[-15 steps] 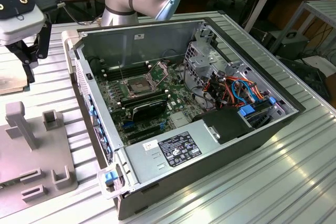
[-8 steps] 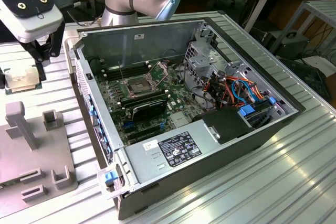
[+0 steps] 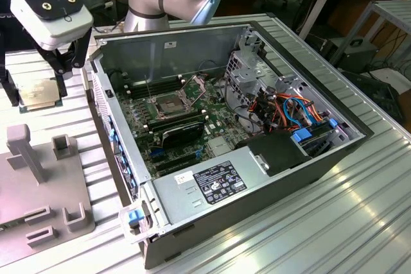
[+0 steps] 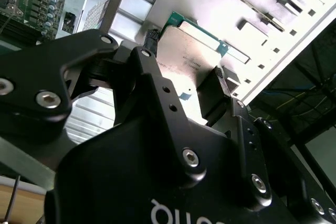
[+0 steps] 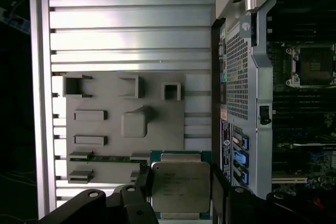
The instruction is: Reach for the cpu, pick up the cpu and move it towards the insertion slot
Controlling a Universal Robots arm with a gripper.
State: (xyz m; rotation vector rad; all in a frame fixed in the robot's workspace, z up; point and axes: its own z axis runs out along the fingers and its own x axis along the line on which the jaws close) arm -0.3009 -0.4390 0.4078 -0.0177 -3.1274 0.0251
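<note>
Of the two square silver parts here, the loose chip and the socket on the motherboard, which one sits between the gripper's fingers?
The cpu: it lies outside the computer case with the gripper straddling it. The insertion slot sits apart, inside the case.

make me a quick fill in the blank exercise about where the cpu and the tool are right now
1. The tool has one finger on each ____ of the cpu.
2. The cpu is ____ the computer case, not in it.
3. The insertion slot has no ____ in it.

Missing words: side; outside; cpu
</note>
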